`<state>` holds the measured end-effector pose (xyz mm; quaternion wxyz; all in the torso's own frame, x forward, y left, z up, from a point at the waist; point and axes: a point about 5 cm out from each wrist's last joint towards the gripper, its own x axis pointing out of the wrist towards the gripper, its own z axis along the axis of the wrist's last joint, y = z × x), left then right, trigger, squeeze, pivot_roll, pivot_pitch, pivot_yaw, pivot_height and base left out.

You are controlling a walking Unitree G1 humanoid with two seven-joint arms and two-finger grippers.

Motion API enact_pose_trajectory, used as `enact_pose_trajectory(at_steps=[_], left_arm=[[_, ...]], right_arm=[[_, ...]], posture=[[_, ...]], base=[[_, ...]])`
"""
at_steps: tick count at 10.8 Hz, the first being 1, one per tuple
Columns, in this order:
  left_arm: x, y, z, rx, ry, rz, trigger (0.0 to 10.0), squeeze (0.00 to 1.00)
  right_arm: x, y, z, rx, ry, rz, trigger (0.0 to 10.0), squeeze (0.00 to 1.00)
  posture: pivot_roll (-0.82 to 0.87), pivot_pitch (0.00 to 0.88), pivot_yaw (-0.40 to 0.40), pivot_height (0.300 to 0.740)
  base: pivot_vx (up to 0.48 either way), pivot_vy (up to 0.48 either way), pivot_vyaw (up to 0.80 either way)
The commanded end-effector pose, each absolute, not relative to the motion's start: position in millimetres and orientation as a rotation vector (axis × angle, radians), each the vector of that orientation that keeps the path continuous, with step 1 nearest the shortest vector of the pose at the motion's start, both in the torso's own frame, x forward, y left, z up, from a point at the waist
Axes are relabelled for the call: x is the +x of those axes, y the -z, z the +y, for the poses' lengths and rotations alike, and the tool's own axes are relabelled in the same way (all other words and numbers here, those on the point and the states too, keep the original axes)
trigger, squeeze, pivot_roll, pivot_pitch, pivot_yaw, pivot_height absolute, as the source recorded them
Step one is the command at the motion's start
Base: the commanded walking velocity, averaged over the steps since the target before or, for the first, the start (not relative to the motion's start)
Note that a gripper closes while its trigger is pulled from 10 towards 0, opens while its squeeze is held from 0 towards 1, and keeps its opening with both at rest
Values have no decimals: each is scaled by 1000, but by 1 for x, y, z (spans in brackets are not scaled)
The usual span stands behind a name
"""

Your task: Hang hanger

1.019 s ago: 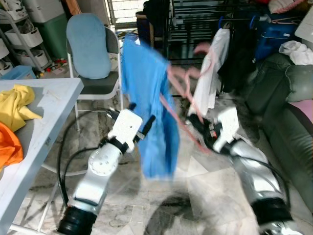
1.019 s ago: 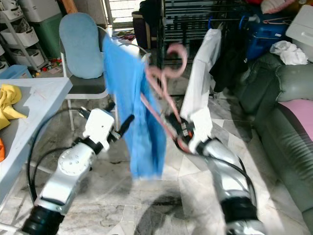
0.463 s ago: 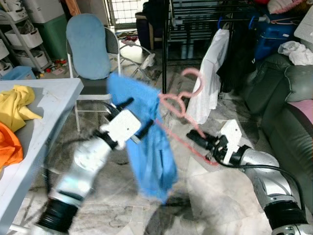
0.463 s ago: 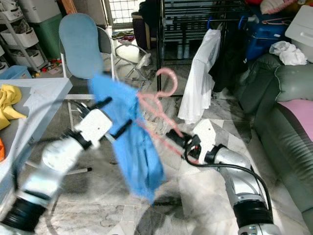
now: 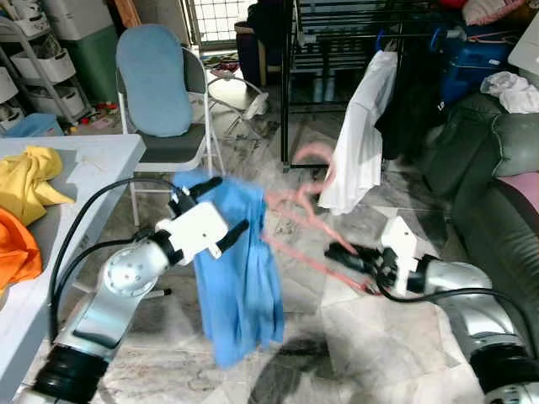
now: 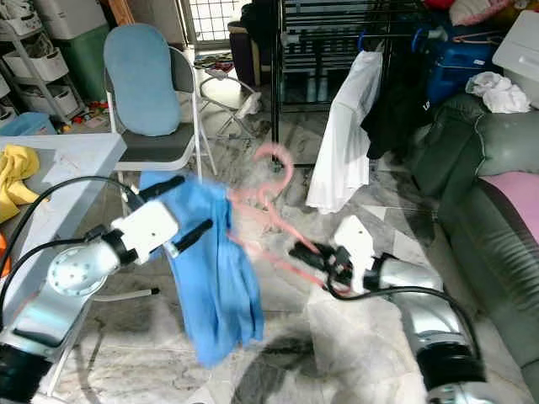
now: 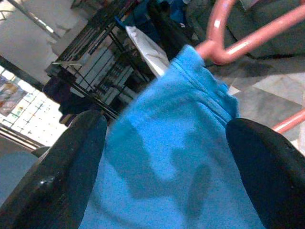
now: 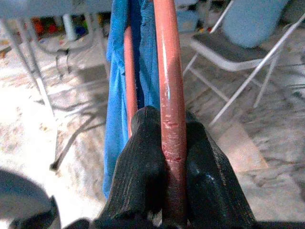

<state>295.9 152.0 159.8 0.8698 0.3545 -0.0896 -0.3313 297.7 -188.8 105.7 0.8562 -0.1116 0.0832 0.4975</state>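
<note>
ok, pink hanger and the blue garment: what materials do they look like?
Hanger: probably plastic, or plastic-coated; smooth glossy pink tube, scuffed where the right claw clamps it. Blue garment: soft woven or knit fabric; matte, gathered folds, hangs limp.

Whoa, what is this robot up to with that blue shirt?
It is handling laundry. The right gripper has its jaws clamped on a pink hanger, held out low over the marble floor. A blue garment is draped on the hanger, and the left gripper has its open jaws around the cloth. The drying rack with a white shirt stands behind; a black garment is hung there too.
</note>
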Motion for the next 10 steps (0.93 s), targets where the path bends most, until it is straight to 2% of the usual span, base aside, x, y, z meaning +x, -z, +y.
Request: enact_pose_trajectory(at_steps=[1,3,6,7,8,10], left_arm=[[294,-158,157,764,711,-175,10000,1000],[294,-158,171,831,726,-156,10000,1000],[294,-149,175,850,834,-55,10000,1000],[298,-150,176,844,836,-59,10000,373],[299,-150,176,843,837,-59,10000,0],[302,-149,173,840,900,-29,10000,0]], right_arm=[[302,-118,-188,-268,-1090,125,10000,0],[301,-118,-192,-324,-1145,151,10000,0],[300,-120,-189,-408,-1210,144,10000,0],[303,-124,-187,-443,-1220,127,10000,0],[303,-125,-187,-454,-1222,123,10000,0],[305,-128,-188,-494,-1230,112,10000,0]], posture=[[9,0,47,740],[12,0,50,740],[14,1,54,740],[7,2,56,740],[7,2,56,740],[-1,3,55,740]], base=[[0,0,0],[0,0,0],[0,0,0],[0,0,0],[0,0,0],[0,0,0]])
